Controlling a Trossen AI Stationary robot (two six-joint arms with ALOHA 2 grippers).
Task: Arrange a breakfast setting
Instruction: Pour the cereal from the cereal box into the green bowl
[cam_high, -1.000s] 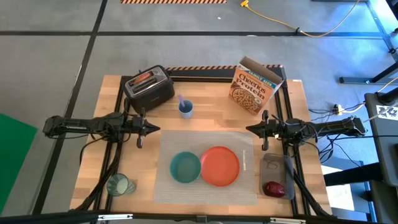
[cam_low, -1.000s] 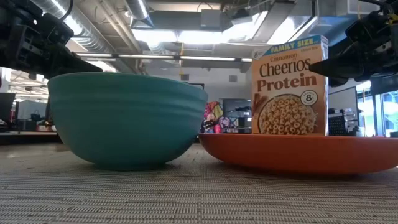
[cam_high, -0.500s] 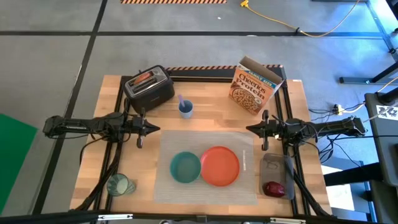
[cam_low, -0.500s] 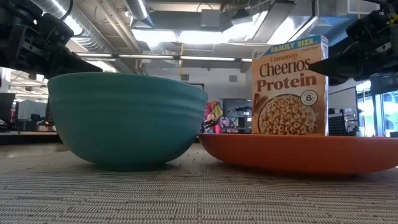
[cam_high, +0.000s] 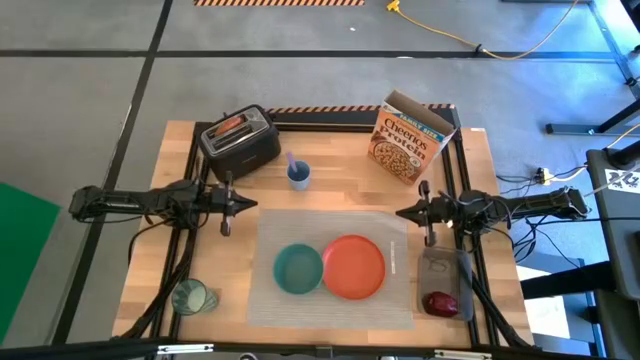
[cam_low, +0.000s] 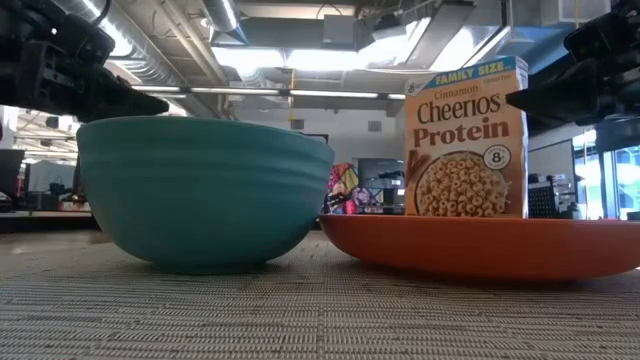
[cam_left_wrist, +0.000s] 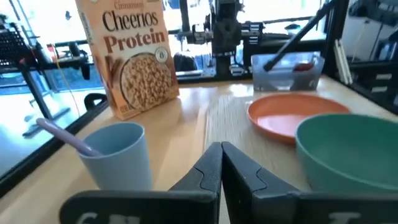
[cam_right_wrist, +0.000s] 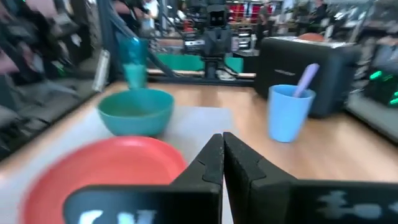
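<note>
— While both arms hang level over the table, where does the setting stand, taking the grey placemat (cam_high: 335, 268) as the mark?

— On the placemat sit the teal bowl (cam_high: 297, 268) and the orange-red plate (cam_high: 353, 266), side by side and touching or nearly so, the bowl toward the left arm's side. The greenish glass (cam_high: 190, 297) stands off the mat, well apart, near the table's front corner on the left arm's side. The dark-red apple (cam_high: 440, 303) lies just past the mat's opposite edge, in a clear tray (cam_high: 440, 268).

— And beyond the mat?

— Behind it, a small blue cup (cam_high: 298, 175) with a lilac handle sticking out; farther back a black toaster (cam_high: 240, 140) with toast (cam_high: 229, 126) in its slots, and a Cheerios box (cam_high: 409, 140) behind the mat's far corner on the right arm's side.

— The grippers?

— The left gripper (cam_high: 251, 207) hovers just off the mat's far corner nearest the toaster, fingers pressed together on nothing. The right gripper (cam_high: 402, 212) hovers over the mat's other far corner, fingers likewise closed and empty, as its wrist view shows.
</note>
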